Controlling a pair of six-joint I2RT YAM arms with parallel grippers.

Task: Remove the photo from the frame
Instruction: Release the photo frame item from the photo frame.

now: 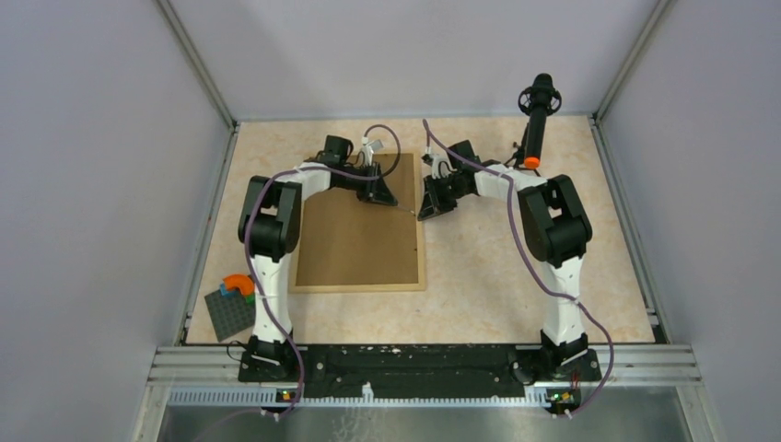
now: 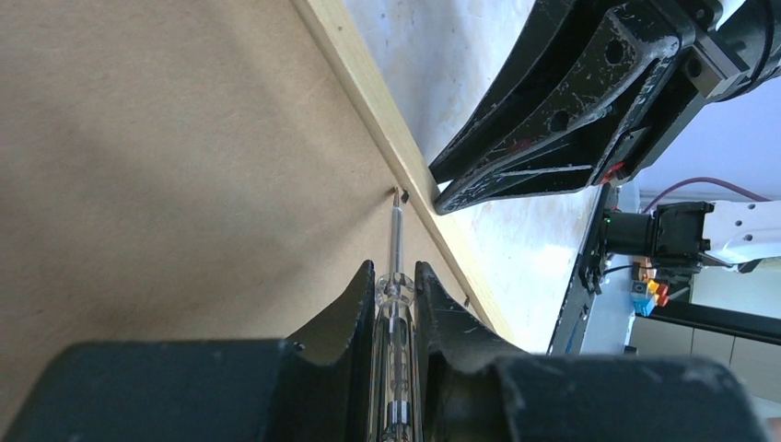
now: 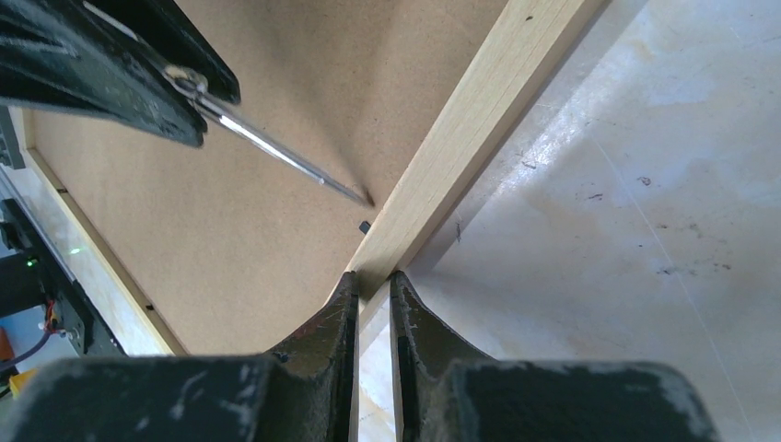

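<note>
Brown fibreboard [image 1: 355, 235] fills the light-wood frame [image 1: 421, 249], which lies back-up on the table [image 1: 497, 267] with its long side running away from me. The photo would be under that board and I cannot see it from any camera. My left gripper [image 2: 396, 276] is clenched on a clear-handled screwdriver [image 2: 397, 235]. Its thin steel shaft slants down so the tip meets a small dark tab [image 3: 365, 226] at the board's edge, just inside the right rail. My right gripper [image 3: 373, 281] has its fingers drawn almost together, with the pale wood of that same rail showing in the narrow gap between them, so I read it as pressing against the rail's outer side right beside the tab. The two grippers sit close, facing each other across the rail, toward its far end. The frame looks flat and square, its wood clean. Well apart, near my left arm's base, a dark grey baseplate [image 1: 228, 315] carries a few coloured bricks [image 1: 239, 284].
</note>
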